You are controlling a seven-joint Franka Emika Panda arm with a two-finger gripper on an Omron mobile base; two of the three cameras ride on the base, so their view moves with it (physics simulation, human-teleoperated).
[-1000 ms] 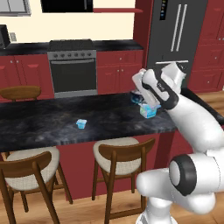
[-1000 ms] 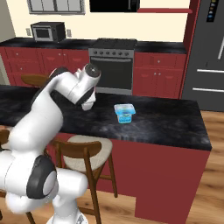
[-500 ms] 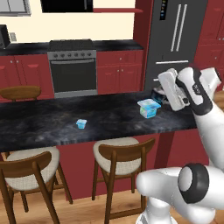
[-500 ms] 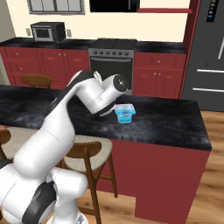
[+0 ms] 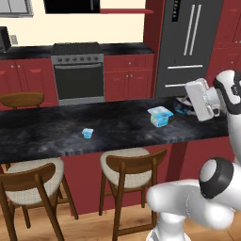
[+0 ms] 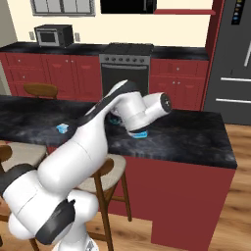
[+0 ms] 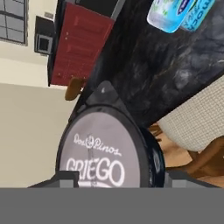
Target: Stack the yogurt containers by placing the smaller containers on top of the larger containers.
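Observation:
My gripper [image 7: 122,179] is shut on the dark teal round cup [image 7: 107,151], one of the smaller containers; its pale lid reads "GRIEGO" and sits between both finger tips. From the left base the gripper [image 5: 185,104] holds that cup [image 5: 180,107] over the counter's right end, just right of the larger container [image 5: 159,116], a pale blue-and-white boxy pack. The pack [image 7: 168,15] stands at the top of the hand view. A tiny light-blue cup [image 5: 87,133] stands alone far to the left on the dark counter [image 5: 42,136]. From the right base the tiny cup [image 6: 62,128] is seen, and my arm hides most of the pack [image 6: 140,135].
Two wooden stools [image 5: 129,169] with pale seats stand against the island's near side. The counter's right edge [image 6: 230,162] drops to the wooden floor. An oven [image 5: 78,75], red cabinets and a dark fridge [image 5: 188,42] line the back wall.
The arm has swung to the right with the dark cup in its grip, from over the pack to beyond its right side. The pack and the tiny cup have stayed put.

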